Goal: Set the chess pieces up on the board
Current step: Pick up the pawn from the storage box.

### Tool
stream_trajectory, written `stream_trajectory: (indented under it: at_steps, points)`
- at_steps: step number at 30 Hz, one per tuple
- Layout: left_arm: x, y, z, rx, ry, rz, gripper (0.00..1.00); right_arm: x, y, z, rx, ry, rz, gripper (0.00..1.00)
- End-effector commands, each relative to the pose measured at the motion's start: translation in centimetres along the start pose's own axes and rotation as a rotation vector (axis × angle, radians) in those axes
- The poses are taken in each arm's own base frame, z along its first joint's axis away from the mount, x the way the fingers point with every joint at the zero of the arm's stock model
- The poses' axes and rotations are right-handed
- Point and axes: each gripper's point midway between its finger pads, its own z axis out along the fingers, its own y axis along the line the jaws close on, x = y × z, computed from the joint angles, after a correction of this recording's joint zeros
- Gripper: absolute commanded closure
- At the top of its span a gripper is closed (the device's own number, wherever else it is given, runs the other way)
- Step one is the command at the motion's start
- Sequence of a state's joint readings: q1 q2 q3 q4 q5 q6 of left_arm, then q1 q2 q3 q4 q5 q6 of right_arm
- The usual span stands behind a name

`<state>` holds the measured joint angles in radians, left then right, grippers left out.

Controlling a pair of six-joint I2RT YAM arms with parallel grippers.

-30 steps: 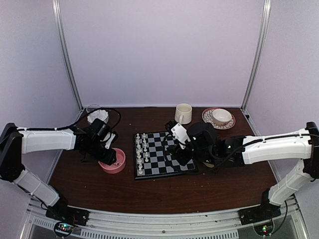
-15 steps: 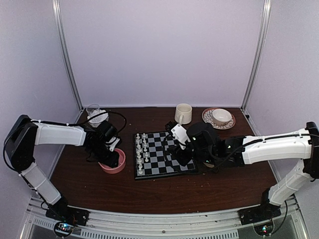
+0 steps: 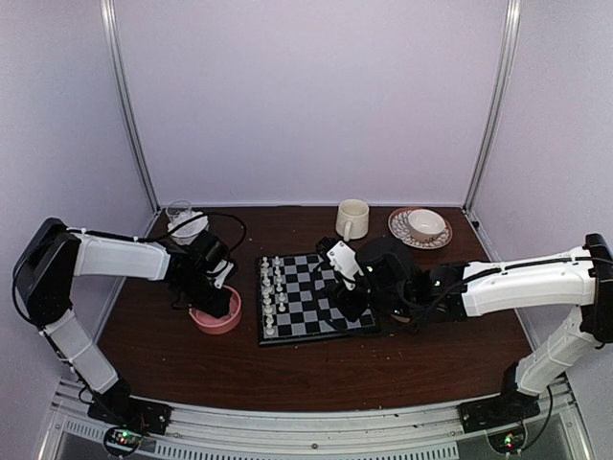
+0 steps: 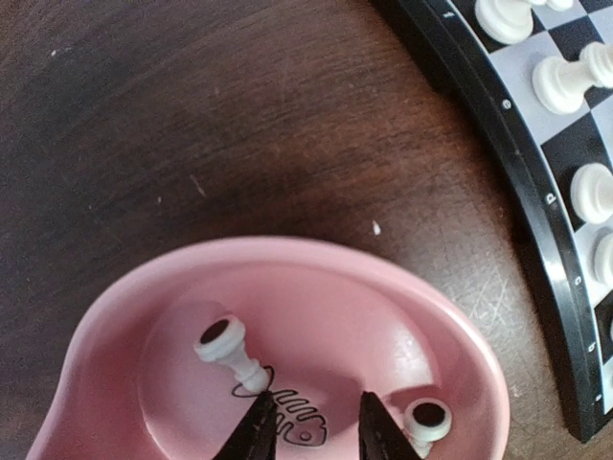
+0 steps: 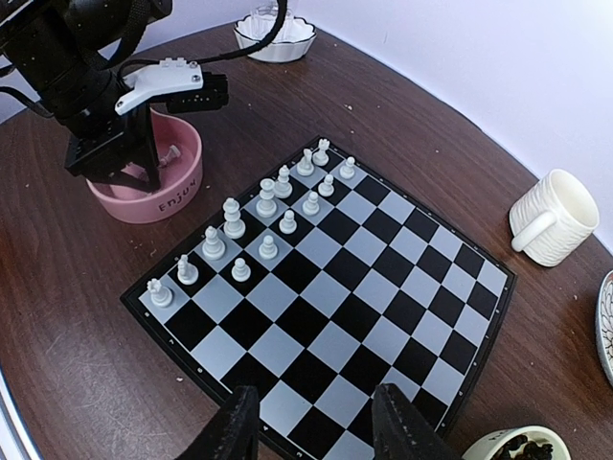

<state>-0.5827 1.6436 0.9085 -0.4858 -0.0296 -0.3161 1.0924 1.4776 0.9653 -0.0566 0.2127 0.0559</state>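
Note:
The board (image 3: 326, 311) lies mid-table, with several white chess pieces (image 3: 273, 287) standing in its two left columns. A pink bowl (image 3: 218, 321) sits left of it. My left gripper (image 3: 213, 299) hangs over that bowl. In the left wrist view it (image 4: 316, 431) is open, its tips low inside the bowl (image 4: 316, 287) between two lying white pieces (image 4: 230, 350) (image 4: 426, 420). My right gripper (image 3: 337, 292) hovers open and empty over the board's right side. The right wrist view shows it (image 5: 319, 426) above the board's (image 5: 330, 331) near edge. No black pieces stand on the board.
A cream mug (image 3: 352, 218) and a cup on a saucer (image 3: 422, 226) stand behind the board. A white bowl with a clear glass in it is at the back left. A white bowl holding dark bits (image 5: 522, 448) sits right of the board, under my right arm.
My left arm has swung its elbow inward and its gripper has settled a little to the right, over the pink bowl. My right arm has barely moved.

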Motion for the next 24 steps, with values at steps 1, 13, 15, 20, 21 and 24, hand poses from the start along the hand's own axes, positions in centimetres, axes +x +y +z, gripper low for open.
stream_trajectory:
  at_steps: [1,13,15,20,21,24]
  points:
    - [-0.6,0.7,0.3,-0.045,-0.019,0.009,0.73,-1.3,-0.3,-0.2,0.006,-0.025,0.018,0.57]
    - [-0.9,3.5,-1.3,-0.196,-0.081,-0.028,0.62,-1.3,-0.2,-0.3,0.001,-0.026,0.020,0.58]
    - [-1.2,3.7,-1.5,-0.212,-0.097,-0.026,0.62,-1.2,-0.2,-0.3,0.002,-0.023,0.018,0.58]
    - [-1.5,3.8,-1.2,-0.219,-0.096,-0.021,0.62,-1.3,-0.3,-0.4,0.000,-0.025,0.021,0.58]
    - [-1.5,3.8,-1.3,-0.220,-0.097,-0.023,0.62,-1.4,-0.3,-0.4,0.000,-0.026,0.021,0.58]
    - [-1.6,4.0,-1.3,-0.227,-0.110,-0.028,0.58,-1.5,-0.4,-0.6,0.002,-0.033,0.023,0.57]
